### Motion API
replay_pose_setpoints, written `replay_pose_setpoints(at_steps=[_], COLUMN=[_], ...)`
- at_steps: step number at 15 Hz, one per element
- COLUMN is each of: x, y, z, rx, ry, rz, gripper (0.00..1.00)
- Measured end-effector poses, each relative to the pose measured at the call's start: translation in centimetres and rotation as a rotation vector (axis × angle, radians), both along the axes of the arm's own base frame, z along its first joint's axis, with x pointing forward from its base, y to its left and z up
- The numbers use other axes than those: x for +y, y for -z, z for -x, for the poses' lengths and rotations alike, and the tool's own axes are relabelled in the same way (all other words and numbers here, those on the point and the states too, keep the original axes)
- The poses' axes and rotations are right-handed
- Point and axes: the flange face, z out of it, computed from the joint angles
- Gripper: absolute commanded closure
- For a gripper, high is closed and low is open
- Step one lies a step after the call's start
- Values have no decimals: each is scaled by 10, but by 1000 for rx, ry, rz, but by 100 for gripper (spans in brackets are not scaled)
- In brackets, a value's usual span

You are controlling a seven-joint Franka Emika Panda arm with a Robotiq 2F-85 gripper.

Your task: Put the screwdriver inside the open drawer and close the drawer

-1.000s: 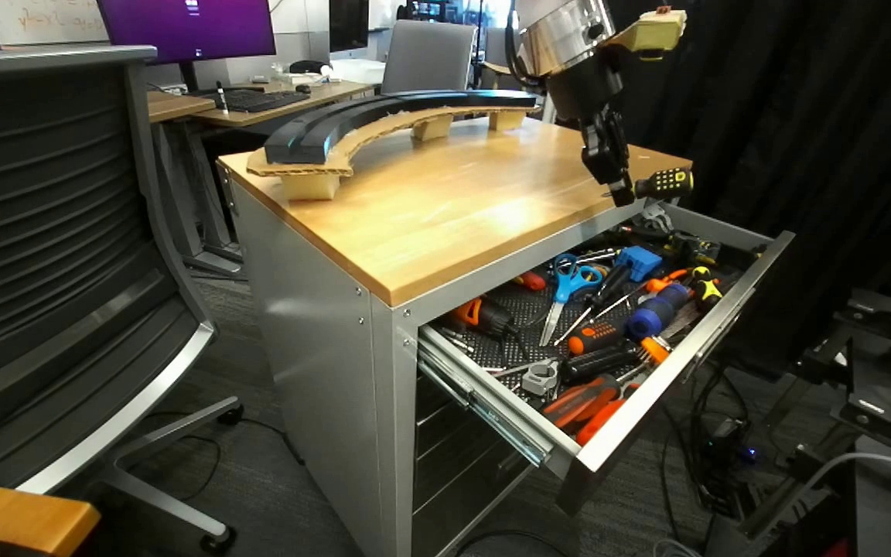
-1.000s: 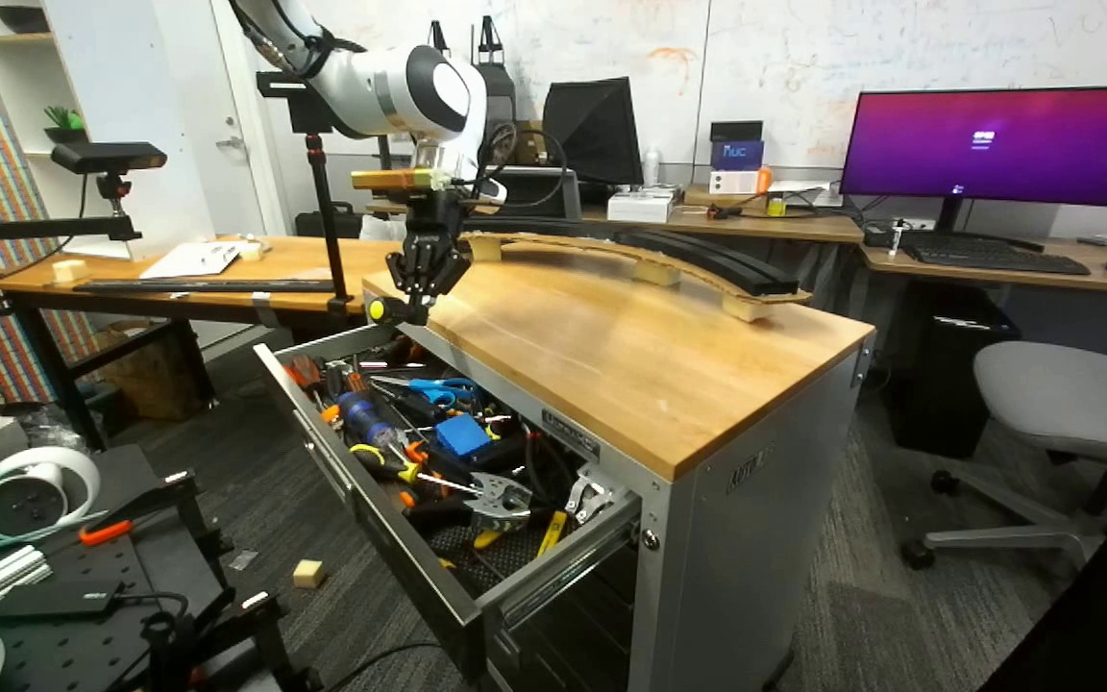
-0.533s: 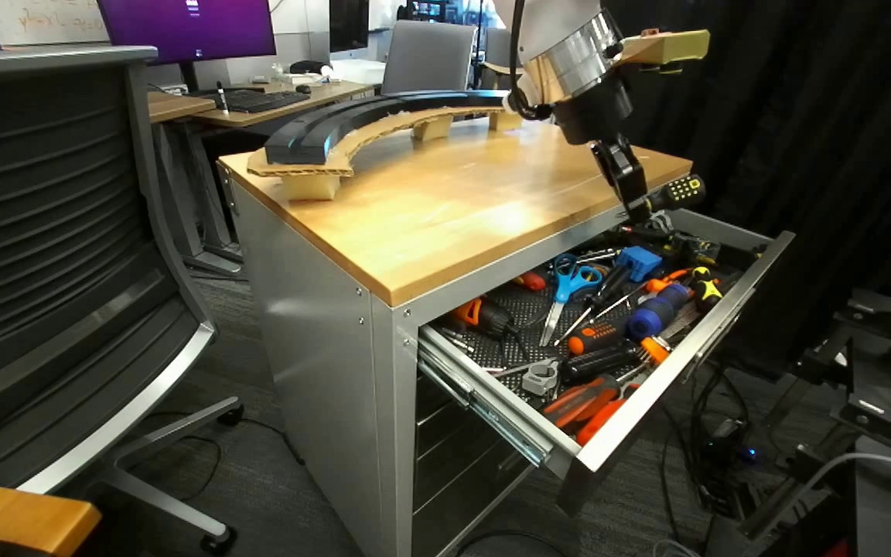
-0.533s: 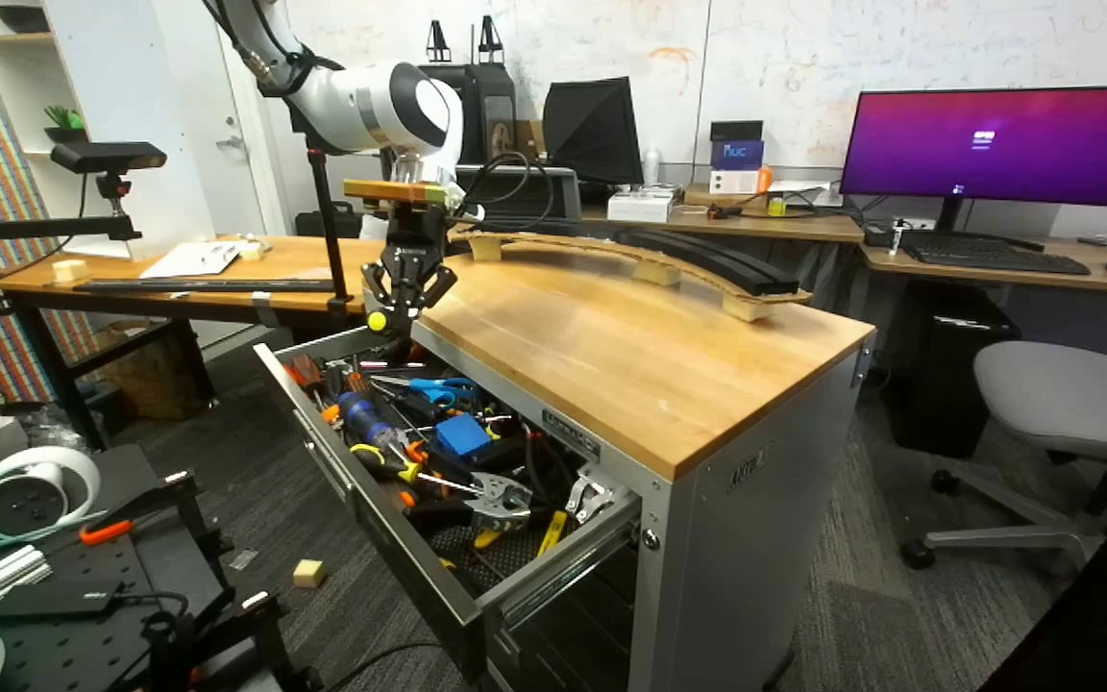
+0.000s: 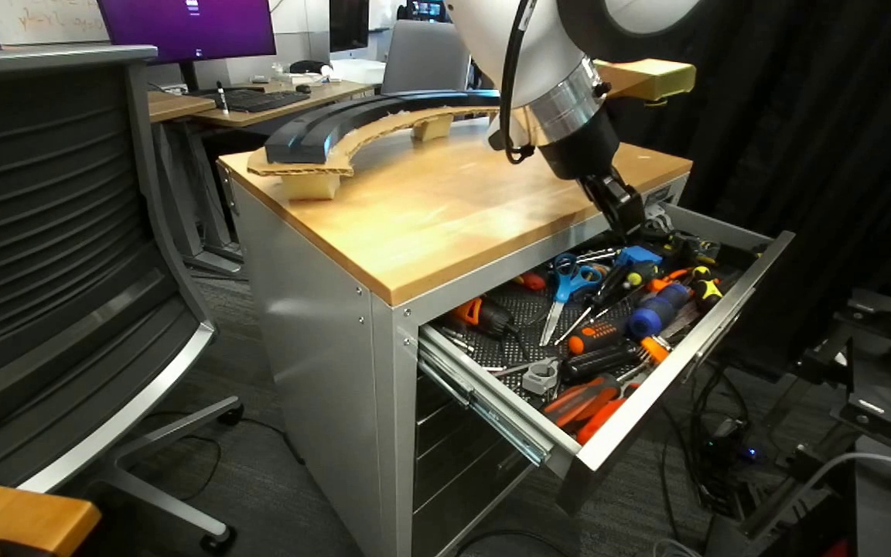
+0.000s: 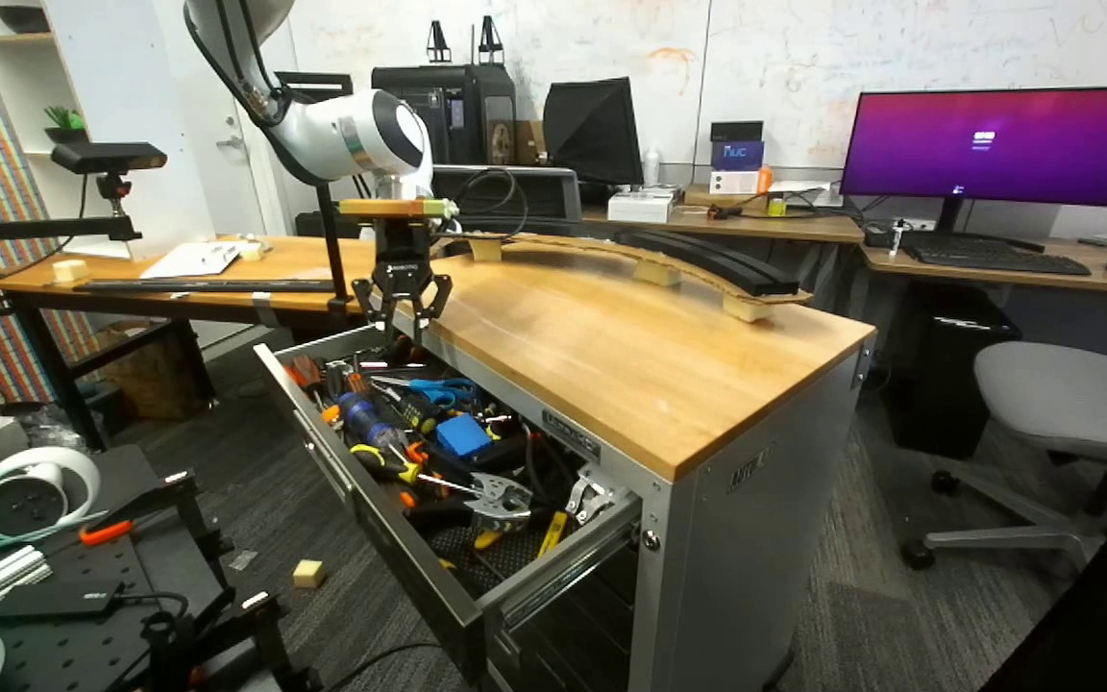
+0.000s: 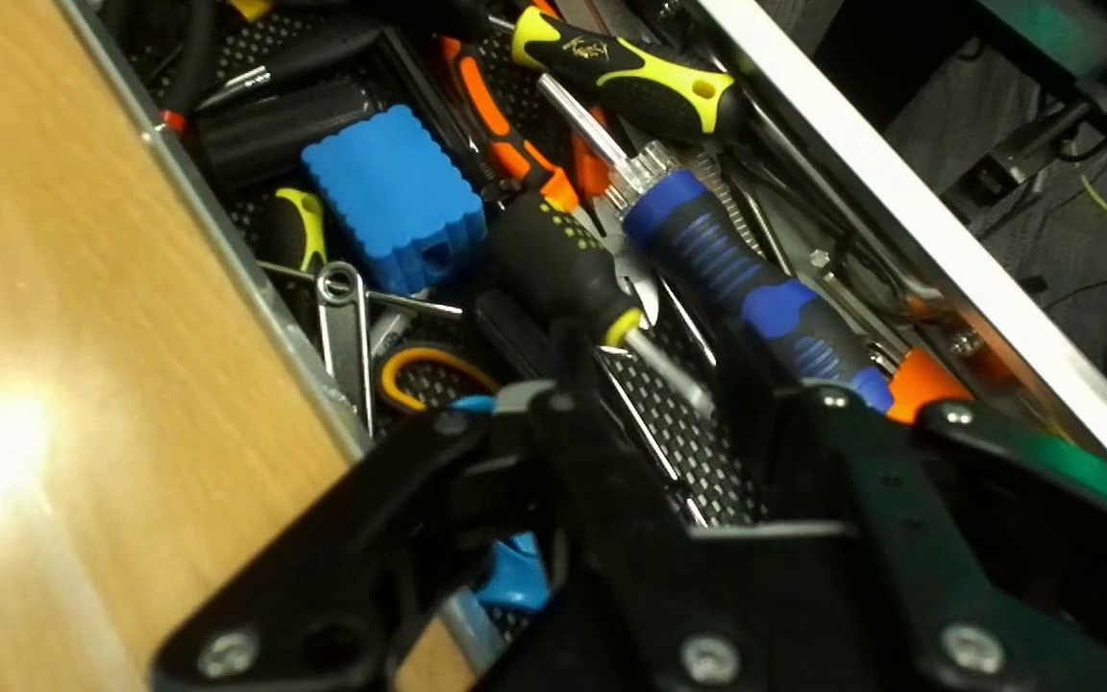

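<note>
One shiny wooden worktop (image 7: pixel 102 288) fills the left side of the wrist view, and the open drawer (image 7: pixel 899 183), crowded with tools (image 7: pixel 486 106), runs diagonally beside it. Moving right, a ridged blue block (image 7: pixel 395 197) sits among the tools. Just right of the block is the screwdriver (image 7: pixel 563 259), stubby, its black handle dotted with yellow and ringed in yellow near the shaft. It is inside the drawer, beyond the fingers (image 7: pixel 597 461) of the gripper (image 7: pixel 654 370): the handle points up and left, and the short metal shaft shows in the gap between the fingers. Its outline is slightly blurred, so I cannot tell if it is fully at rest.

The two black fingers reach up from the bottom, spread partway, with tools visible through the gap. The screwdriver is free of them; in both exterior views it sits lower than the fingers and apart from them. Farther right lies a larger blue-handled tool (image 7: pixel 707 245), then the drawer's pale front edge.
</note>
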Motion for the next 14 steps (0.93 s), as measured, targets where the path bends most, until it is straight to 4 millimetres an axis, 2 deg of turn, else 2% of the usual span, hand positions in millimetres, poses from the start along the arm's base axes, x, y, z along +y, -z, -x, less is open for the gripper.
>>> replay_pose_setpoints(at_steps=[3, 4, 7, 8, 9, 10, 14], x=[-7, -18, -71, -91, -112, -131, -202], y=[-5, -9, -23, -23, -22, -17, 2], z=[1, 2, 5, 7, 9, 13, 27], rx=[13, 21, 32, 30, 31, 32, 46], ry=[17, 48, 199, 252, 308, 367, 591], rz=[18, 39, 107, 123, 137, 147, 168], gripper=[6, 1, 0, 25, 25, 32, 65])
